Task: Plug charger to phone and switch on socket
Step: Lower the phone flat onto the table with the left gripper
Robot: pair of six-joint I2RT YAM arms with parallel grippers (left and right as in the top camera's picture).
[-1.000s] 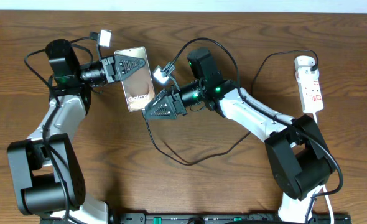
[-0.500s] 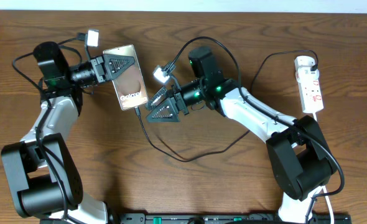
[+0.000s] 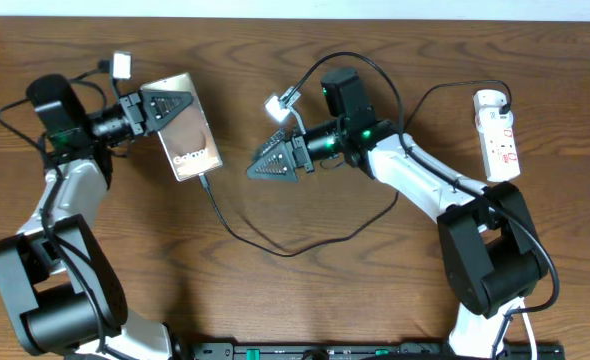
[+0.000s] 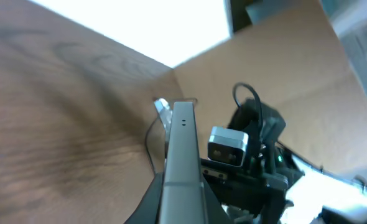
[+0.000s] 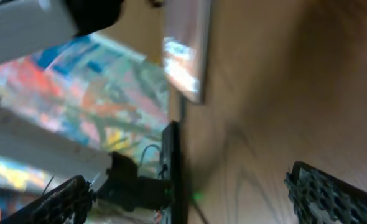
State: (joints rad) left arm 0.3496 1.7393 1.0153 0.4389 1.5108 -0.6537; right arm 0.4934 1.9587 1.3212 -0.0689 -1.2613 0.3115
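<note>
Overhead: left end effector [image 3: 173, 101] clamps phone [image 3: 188, 147]; right end effector [image 3: 266, 156] spread, charger [image 3: 293, 254] between.

A robotics lab: two robot arms [image 3: 425, 185] at a wooden table [image 3: 275, 300], cardboard screen [image 4: 283, 68] behind.

The counter [image 3: 325, 300] is brown wood with visible grain and a smooth, low-sheen finish. The phone [image 3: 187, 140] has a glossy brownish face and a satin, silvery, metal-looking edge; the socket [image 3: 498, 135] is smooth white plastic, the charger [image 3: 290, 253] matt black.
</note>
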